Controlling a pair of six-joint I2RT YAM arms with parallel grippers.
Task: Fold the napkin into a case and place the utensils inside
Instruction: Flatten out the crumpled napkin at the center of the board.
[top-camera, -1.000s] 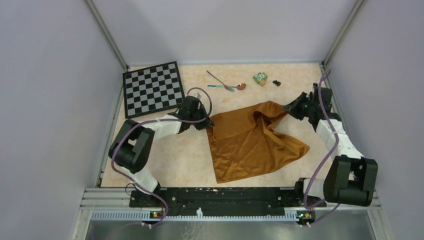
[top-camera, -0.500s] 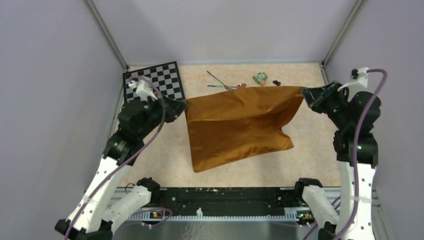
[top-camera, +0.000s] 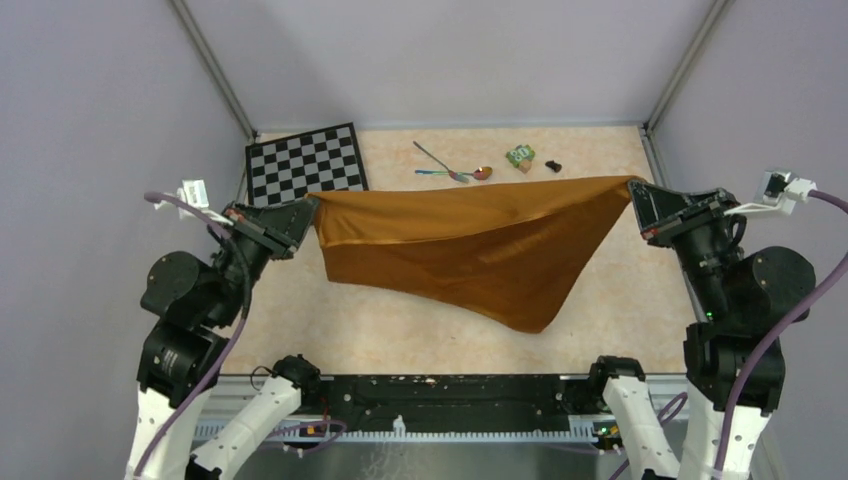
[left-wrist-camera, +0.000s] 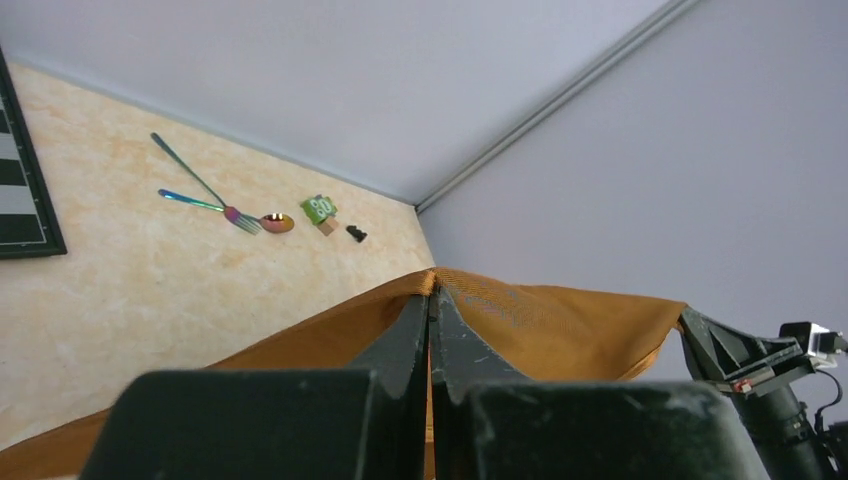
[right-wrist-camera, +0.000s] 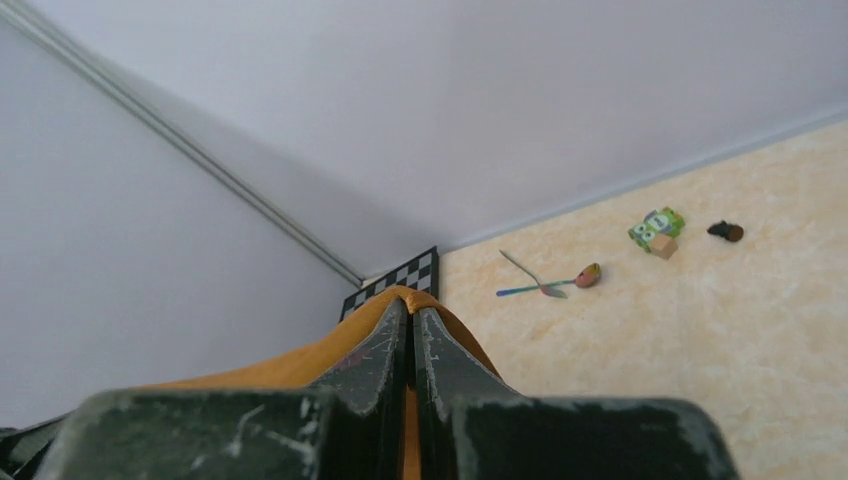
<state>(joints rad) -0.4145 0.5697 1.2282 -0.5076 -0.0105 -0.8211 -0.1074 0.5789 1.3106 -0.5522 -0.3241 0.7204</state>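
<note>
Pinching one upper corner each, the left gripper (top-camera: 306, 206) and right gripper (top-camera: 636, 186) have their jaws pressed together on the napkin (top-camera: 470, 245). The cloth hangs stretched between them in the air, and its loose lower part droops to a point toward the table (top-camera: 640, 290). To spread it well for folding, both arms should probably lower at the same rate with the top edge taut. It should land flat and short of the utensils (top-camera: 452, 170), which lie at the far side near the green block (top-camera: 520, 155).
</note>
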